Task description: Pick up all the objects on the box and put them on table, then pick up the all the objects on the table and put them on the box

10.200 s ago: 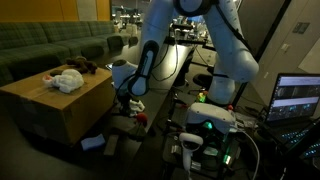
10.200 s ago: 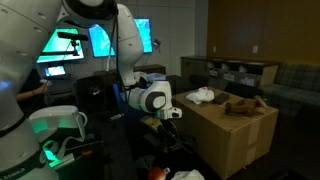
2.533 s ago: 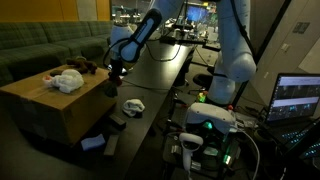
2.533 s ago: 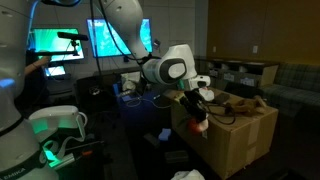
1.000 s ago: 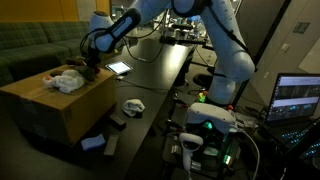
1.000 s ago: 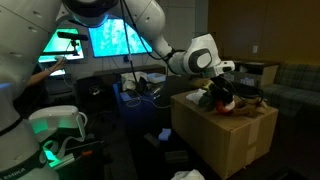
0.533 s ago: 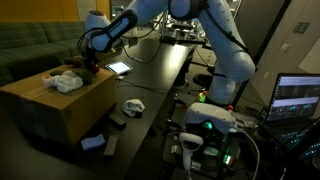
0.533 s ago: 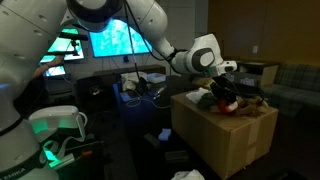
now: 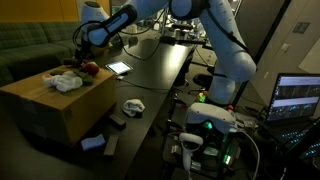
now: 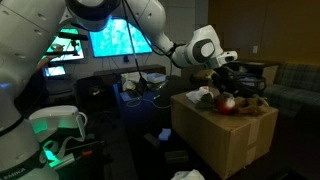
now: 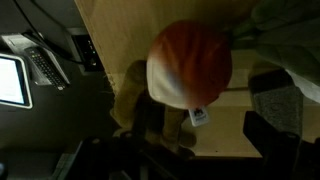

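**Hand [image 9: 81, 57] open over box [image 9: 40, 100]**

Hand hovers just above the red toy [image 9: 88, 68], jaws spread, gripping nothing. Red toy lies on the box top, near the white fluffy toy [image 9: 65, 80]. Pale grey cloth [image 9: 133, 105] sits on the desk [image 9: 160, 70].

Robot arm [image 9: 236, 58]: white, rounded shell segments.
Dark bands separate the segments; a round grey joint cap [image 10: 205, 47] sits upper centre-right, with darker wrist hardware beyond.
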